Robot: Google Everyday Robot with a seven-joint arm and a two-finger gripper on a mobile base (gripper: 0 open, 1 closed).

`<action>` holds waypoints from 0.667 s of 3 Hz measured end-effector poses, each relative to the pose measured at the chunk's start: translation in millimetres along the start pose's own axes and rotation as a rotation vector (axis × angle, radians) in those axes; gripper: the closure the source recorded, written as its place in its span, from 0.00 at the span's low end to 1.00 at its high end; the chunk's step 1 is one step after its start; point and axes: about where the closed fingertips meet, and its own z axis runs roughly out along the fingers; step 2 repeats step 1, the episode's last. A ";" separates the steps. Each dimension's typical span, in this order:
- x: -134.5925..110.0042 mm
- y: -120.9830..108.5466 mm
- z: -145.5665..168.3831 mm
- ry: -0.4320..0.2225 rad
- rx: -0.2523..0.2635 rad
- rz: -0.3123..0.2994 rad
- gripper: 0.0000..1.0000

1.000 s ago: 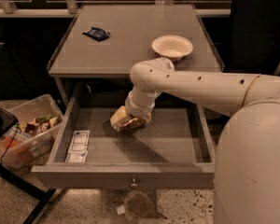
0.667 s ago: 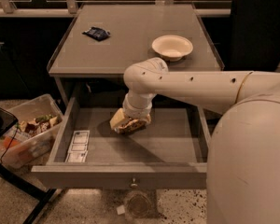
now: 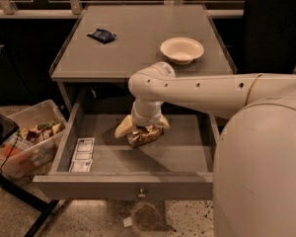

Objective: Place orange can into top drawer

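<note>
Pincer had stayed low in the top drawer, still clenched on the orange can just beneath it; can near the floor, so release seemed next.

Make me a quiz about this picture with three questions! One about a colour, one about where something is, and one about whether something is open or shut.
1. What colour is the packet on the table?
A) red B) yellow C) dark blue

2. Where is the end effector?
A) down in the drawer, right over the can B) on the table C) beside the packet

3. The drawer is:
A) shut tight B) pulled open C) missing

Answers: 1 C, the packet looks dark blue against the grey top. 2 A, the arm bends down into the drawer onto the can. 3 B, you can see the drawer's floor.
</note>
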 end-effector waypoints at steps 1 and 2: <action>0.0 0.0 0.0 0.000 0.000 0.000 0.00; 0.0 0.0 0.0 0.000 0.000 0.000 0.00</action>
